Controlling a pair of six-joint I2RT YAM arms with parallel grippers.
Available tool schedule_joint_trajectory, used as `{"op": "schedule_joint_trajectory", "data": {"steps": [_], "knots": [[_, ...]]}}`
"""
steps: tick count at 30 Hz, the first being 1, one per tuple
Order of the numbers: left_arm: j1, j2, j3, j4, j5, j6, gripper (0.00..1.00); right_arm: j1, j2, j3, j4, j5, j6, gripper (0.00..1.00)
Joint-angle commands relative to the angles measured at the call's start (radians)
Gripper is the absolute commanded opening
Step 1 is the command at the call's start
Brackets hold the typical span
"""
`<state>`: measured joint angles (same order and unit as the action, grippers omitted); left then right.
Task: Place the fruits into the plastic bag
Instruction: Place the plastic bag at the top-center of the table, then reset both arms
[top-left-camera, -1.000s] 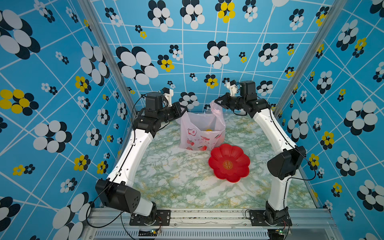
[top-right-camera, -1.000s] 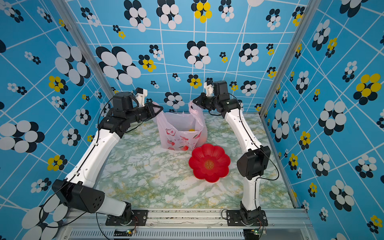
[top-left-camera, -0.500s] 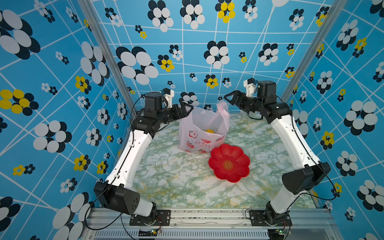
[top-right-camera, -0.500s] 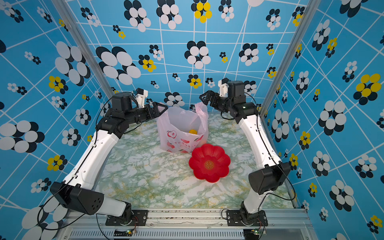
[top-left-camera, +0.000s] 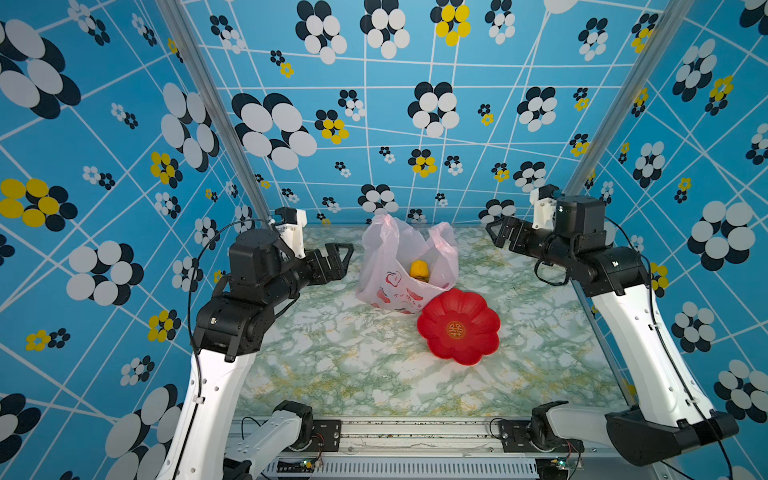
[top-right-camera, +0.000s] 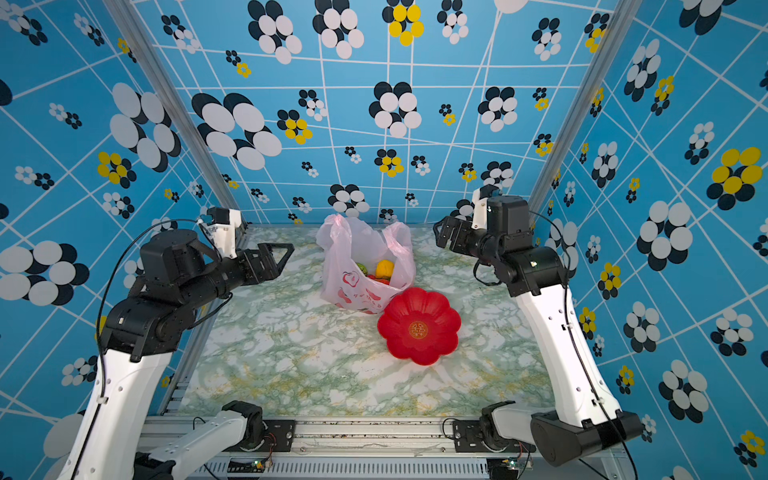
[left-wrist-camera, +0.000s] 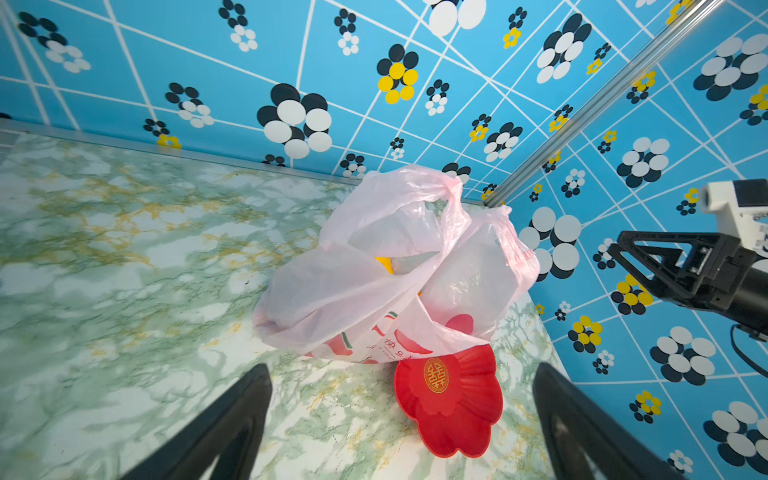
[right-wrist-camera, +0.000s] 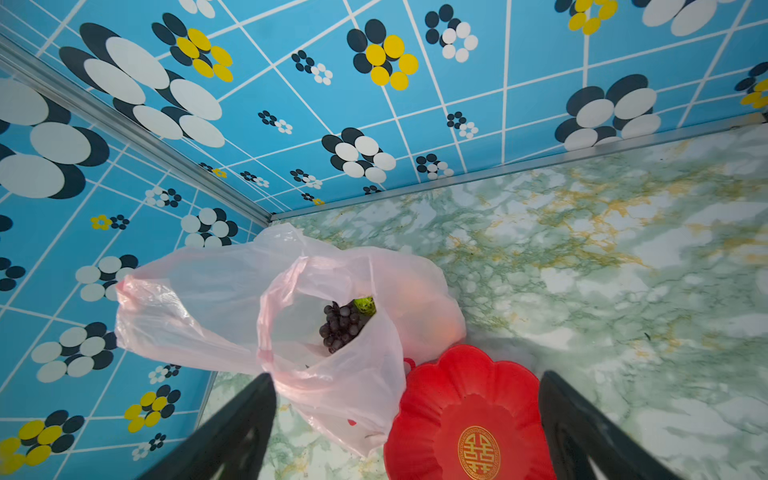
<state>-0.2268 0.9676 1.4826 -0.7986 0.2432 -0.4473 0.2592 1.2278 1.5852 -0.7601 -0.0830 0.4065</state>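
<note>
Pink crinkly plastic bag (top-left-camera: 399, 270) stands at the far middle, seemingly weighed upright by the fruits (top-left-camera: 419, 269) inside, touching the bare red plate (top-left-camera: 459, 328) just nearer, so left gripper (top-left-camera: 341, 259) and right gripper (top-left-camera: 496, 235) flank it, jaws apart, empty.

2 arms, same build. Left arm (top-left-camera: 216, 386): glossy white link shells with small dark screw holes, chunky black joint housings, tiny pale dot on the elbow block. Right arm (top-left-camera: 640, 353): same white shells and black joints. Thin black cable (top-left-camera: 189, 307) arcs outside the left arm. Short black cable loop (top-left-camera: 542, 277) sits by the right wrist. Left gripper (top-left-camera: 345, 259): black, fingers are open triangular frames. Right gripper (top-left-camera: 494, 235): same black build. Boxy white camera mount (top-left-camera: 291, 232) on each wrist. Black base plates (top-left-camera: 326, 432) with screws, thin wires beside them.
</note>
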Motion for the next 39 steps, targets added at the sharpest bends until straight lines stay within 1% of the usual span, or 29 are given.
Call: {"op": "schedule_joint_trajectory", "data": {"steps": [1, 5, 9, 12, 14, 17, 18, 20, 24, 27, 29, 30, 31, 33, 36, 39], "knots": [[0.009, -0.047, -0.078, -0.066, -0.116, 0.005, 0.99, -0.005, -0.116, -0.166, 0.139, 0.087, -0.027, 0.99], [0.009, -0.158, -0.191, -0.060, -0.210, -0.002, 0.99, -0.005, -0.342, -0.455, 0.355, 0.201, -0.014, 0.99], [0.011, -0.288, -0.332, -0.002, -0.266, 0.006, 0.99, -0.005, -0.532, -0.707, 0.541, 0.322, -0.026, 0.99], [0.011, -0.407, -0.473, 0.085, -0.318, 0.008, 0.99, -0.005, -0.622, -0.847, 0.636, 0.365, -0.103, 0.99], [0.011, -0.490, -0.572, 0.142, -0.376, -0.006, 0.99, -0.006, -0.662, -0.930, 0.690, 0.405, -0.166, 0.99], [0.012, -0.579, -0.698, 0.206, -0.456, -0.019, 0.99, -0.006, -0.677, -1.027, 0.744, 0.523, -0.212, 0.99], [0.011, -0.599, -0.730, 0.221, -0.481, -0.017, 0.99, -0.012, -0.672, -1.065, 0.772, 0.535, -0.236, 0.99], [0.011, -0.613, -0.778, 0.247, -0.515, 0.013, 0.99, -0.029, -0.643, -1.127, 0.840, 0.531, -0.246, 1.00], [0.011, -0.602, -0.866, 0.320, -0.584, 0.096, 0.99, -0.067, -0.501, -1.237, 1.027, 0.515, -0.249, 0.99], [0.011, -0.577, -0.936, 0.423, -0.644, 0.128, 0.99, -0.105, -0.352, -1.281, 1.198, 0.503, -0.267, 0.99], [0.016, -0.543, -0.991, 0.528, -0.668, 0.169, 0.99, -0.134, -0.221, -1.294, 1.319, 0.447, -0.286, 0.99], [0.021, -0.518, -1.007, 0.568, -0.676, 0.183, 0.99, -0.177, -0.164, -1.293, 1.361, 0.423, -0.295, 0.99], [0.033, -0.481, -1.024, 0.605, -0.682, 0.189, 0.99, -0.193, -0.097, -1.288, 1.407, 0.403, -0.302, 0.99], [0.061, -0.406, -1.041, 0.660, -0.684, 0.167, 0.99, -0.209, 0.010, -1.279, 1.492, 0.371, -0.318, 0.99], [0.109, -0.288, -1.077, 0.808, -0.663, 0.167, 0.99, -0.220, 0.140, -1.254, 1.604, 0.347, -0.346, 0.99], [0.208, -0.149, -1.092, 0.957, -0.611, 0.172, 0.99, -0.225, 0.214, -1.220, 1.619, 0.287, -0.375, 0.99]]}}
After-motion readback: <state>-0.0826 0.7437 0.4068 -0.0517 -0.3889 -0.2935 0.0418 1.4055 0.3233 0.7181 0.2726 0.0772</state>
